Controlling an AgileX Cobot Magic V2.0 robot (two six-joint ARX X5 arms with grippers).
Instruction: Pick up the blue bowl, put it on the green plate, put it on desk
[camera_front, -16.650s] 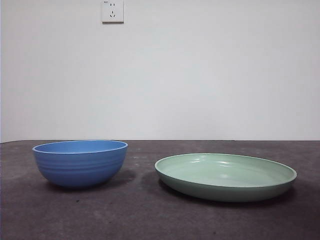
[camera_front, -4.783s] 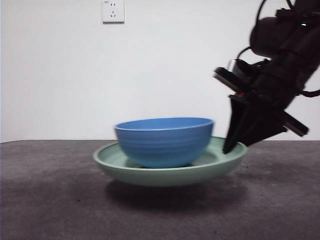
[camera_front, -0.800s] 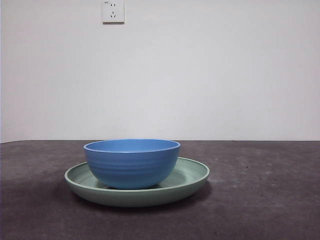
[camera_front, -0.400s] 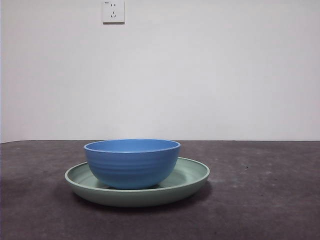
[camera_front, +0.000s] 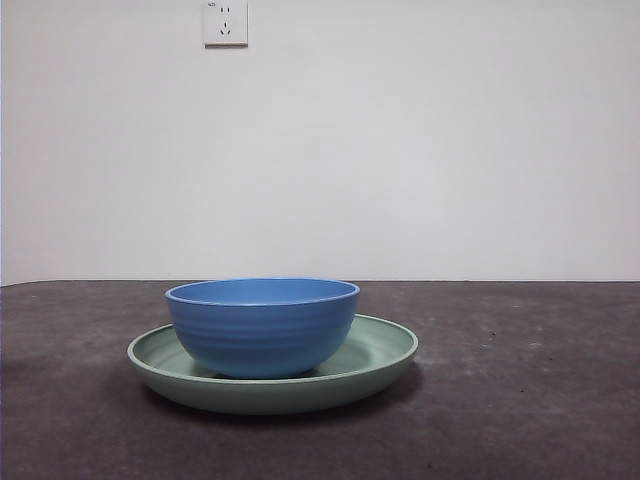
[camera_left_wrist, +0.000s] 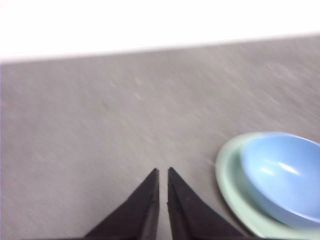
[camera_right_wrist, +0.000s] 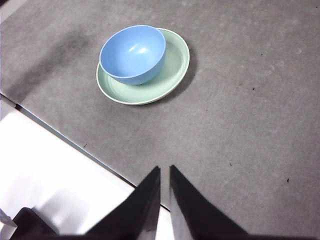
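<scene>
The blue bowl (camera_front: 263, 325) stands upright inside the green plate (camera_front: 378, 352), and the plate rests flat on the desk (camera_front: 520, 400) left of centre. Both also show in the right wrist view, bowl (camera_right_wrist: 133, 53) on plate (camera_right_wrist: 172, 67), and in the left wrist view, bowl (camera_left_wrist: 282, 172) on plate (camera_left_wrist: 231, 180). My left gripper (camera_left_wrist: 163, 172) is shut and holds nothing, hanging above bare desk beside the plate. High and well away from the dishes, my right gripper (camera_right_wrist: 165, 170) is shut and empty too. Neither arm appears in the front view.
A white wall with a socket (camera_front: 225, 22) stands behind the desk. The right wrist view shows the desk's edge (camera_right_wrist: 70, 142) with a white floor area (camera_right_wrist: 45, 175) beyond it.
Since 4.6 s ago the arm has let go of the plate and left the front view; the plate with the bowl now sits on the desk. Over the last second the dishes haven't moved.
</scene>
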